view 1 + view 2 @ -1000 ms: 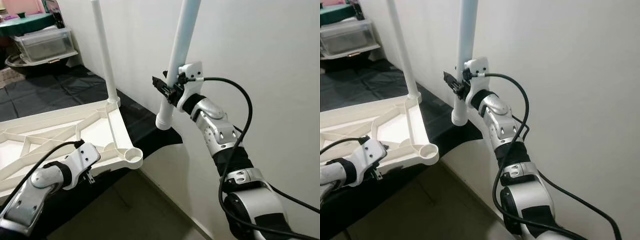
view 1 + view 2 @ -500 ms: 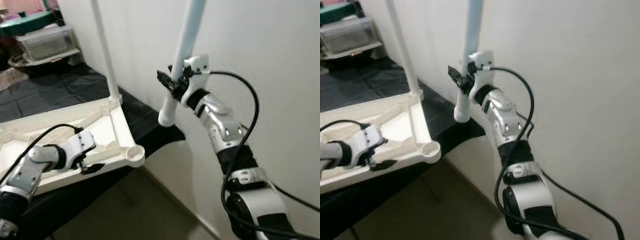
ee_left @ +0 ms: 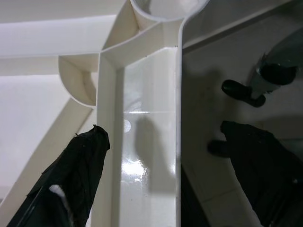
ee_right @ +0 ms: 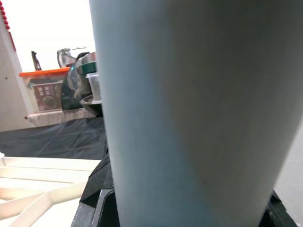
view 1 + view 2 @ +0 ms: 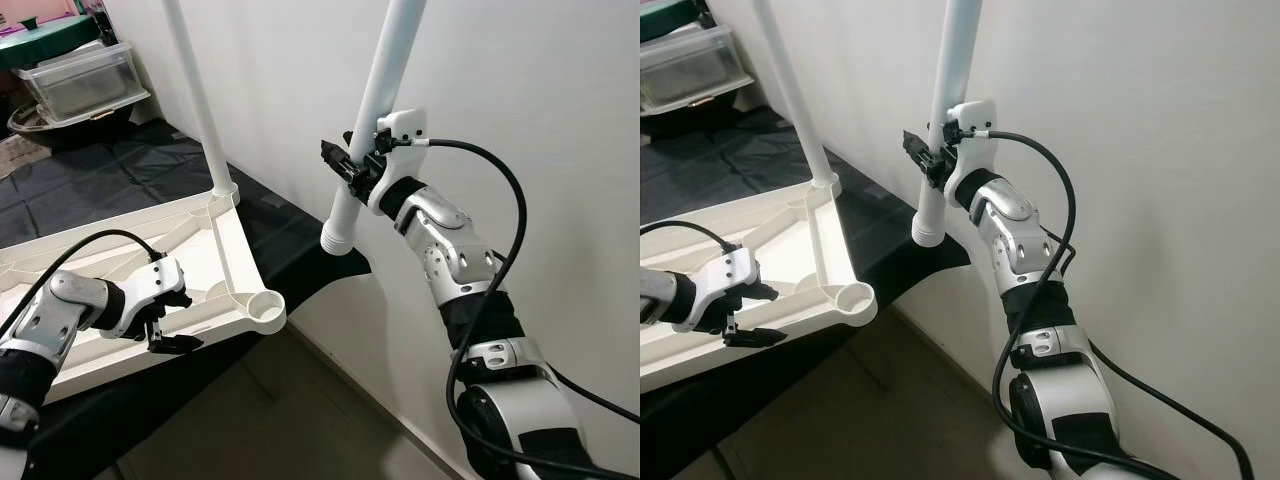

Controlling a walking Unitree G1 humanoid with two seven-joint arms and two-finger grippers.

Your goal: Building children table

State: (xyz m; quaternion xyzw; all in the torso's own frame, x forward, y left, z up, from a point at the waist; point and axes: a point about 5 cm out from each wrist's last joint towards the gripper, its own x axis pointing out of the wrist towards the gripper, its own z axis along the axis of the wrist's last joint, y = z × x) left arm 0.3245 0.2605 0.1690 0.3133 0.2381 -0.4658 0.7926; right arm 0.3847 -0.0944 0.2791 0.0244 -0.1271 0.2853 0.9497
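The white table top (image 5: 232, 250) lies upside down on a black cloth. One white leg (image 5: 195, 90) stands fitted in its far right corner. The near right corner socket (image 5: 265, 308) is empty. My right gripper (image 5: 348, 172) is shut on a second white leg (image 5: 385, 70), held tilted close to the wall, its lower end above and to the right of the empty socket. This leg (image 4: 189, 104) looms large in the right wrist view. My left gripper (image 5: 168, 322) is open and straddles the table top's front rim (image 3: 147, 118), one finger (image 3: 80, 170) inside and the other outside.
A white wall (image 5: 520, 100) runs close along the right. The black cloth (image 5: 290, 240) hangs over the platform's edge, with bare floor (image 5: 300, 420) below. A clear plastic bin (image 5: 80, 80) and a dark basin stand at the far left.
My left gripper has turned and come down slightly to straddle the table top's front rim. The held leg has shifted slightly to the right; the camera also moved a little.
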